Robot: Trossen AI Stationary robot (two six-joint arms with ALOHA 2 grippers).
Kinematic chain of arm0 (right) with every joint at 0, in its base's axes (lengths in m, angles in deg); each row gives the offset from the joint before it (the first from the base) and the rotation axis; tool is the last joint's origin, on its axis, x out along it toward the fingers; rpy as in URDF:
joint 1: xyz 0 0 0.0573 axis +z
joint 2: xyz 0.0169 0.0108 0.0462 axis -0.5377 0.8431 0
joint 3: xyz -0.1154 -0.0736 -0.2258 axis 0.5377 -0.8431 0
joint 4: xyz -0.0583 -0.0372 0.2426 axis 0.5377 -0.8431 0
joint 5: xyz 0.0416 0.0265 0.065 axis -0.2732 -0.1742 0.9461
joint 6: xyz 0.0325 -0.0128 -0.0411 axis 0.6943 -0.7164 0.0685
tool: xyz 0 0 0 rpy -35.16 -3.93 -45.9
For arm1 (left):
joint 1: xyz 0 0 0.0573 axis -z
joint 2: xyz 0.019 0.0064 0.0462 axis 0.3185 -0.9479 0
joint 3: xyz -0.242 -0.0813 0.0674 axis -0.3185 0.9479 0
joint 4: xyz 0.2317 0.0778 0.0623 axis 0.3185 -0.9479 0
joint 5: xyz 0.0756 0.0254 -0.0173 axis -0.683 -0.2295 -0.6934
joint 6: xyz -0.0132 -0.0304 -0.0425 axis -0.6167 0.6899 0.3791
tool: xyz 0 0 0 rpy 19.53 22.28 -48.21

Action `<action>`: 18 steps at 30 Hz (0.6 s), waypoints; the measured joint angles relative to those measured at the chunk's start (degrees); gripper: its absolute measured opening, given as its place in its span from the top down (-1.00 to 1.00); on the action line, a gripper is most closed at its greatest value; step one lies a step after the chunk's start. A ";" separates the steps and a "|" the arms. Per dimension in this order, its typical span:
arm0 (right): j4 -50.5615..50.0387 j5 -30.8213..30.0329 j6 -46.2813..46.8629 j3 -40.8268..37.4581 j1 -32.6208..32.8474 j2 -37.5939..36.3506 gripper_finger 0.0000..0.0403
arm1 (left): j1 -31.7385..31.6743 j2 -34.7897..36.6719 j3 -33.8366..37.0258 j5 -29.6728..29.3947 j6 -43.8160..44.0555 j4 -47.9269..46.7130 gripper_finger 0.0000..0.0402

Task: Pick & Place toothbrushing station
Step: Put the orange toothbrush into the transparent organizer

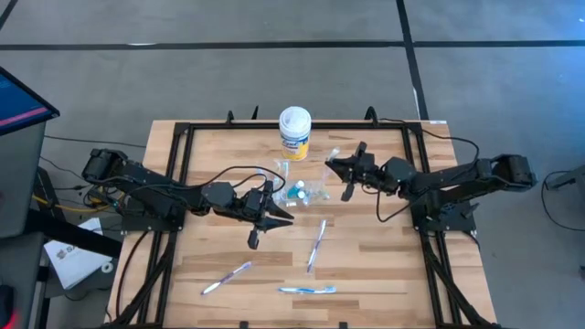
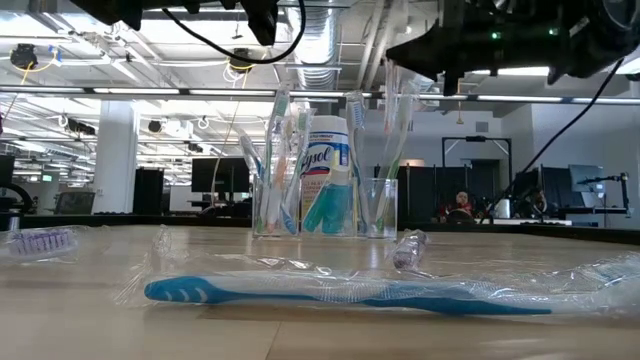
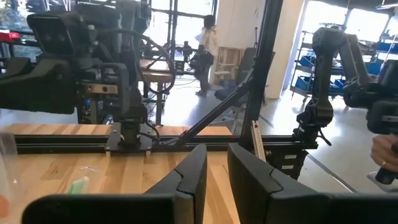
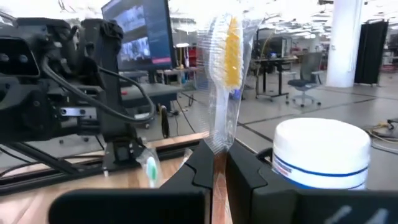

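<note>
Nearest the low camera lies a slim blue toothbrush sealed in a clear wrapper point(image 2: 340, 293), flat along the front edge of the wooden bench point(image 1: 366, 265), with another wrapped brush with a purple-bristled head point(image 2: 42, 240) off towards the front left corner. Seen from above, three wrapped brushes are still loose on the front half of the bench: the blue one, one near the front left, and a slim white-and-blue wrapped brush point(image 1: 316, 244) nearer the middle. Behind them, about mid-bench, stands the small see-through plastic cup point(image 2: 378, 207), with other clear holders beside it, already carrying several upright white, blue and pink brushes and a teal tube; the tall yellow canister with a white lid point(image 1: 294, 132) stands just behind, near the back edge. The right gripper point(image 4: 217, 163) hangs above this cluster with its jaws pinched on a wrapped toothbrush with a yellow head point(image 4: 227, 68), held upright. The left gripper point(image 3: 216, 163) hovers just left of the cups, its jaws nearly together with a narrow gap and nothing between them. By my reckoning the task is well past halfway: most brushes are stowed, one is about to go in, and three remain.
</note>
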 joint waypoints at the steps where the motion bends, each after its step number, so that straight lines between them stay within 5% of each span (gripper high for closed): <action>1: 0.91 0.67 0.04 -0.59 -0.35 0.00 0.96 | 0.00 0.00 0.00 0.00 -0.02 0.00 0.71; 11: 3.50 1.53 2.17 -3.12 -1.58 1.50 0.96 | 0.00 -0.02 -0.02 -1.27 -1.25 0.01 0.71; 18: 12.63 1.73 2.16 -3.12 -2.05 10.92 0.96 | 0.00 -0.02 -0.02 -1.33 -1.14 -0.03 0.71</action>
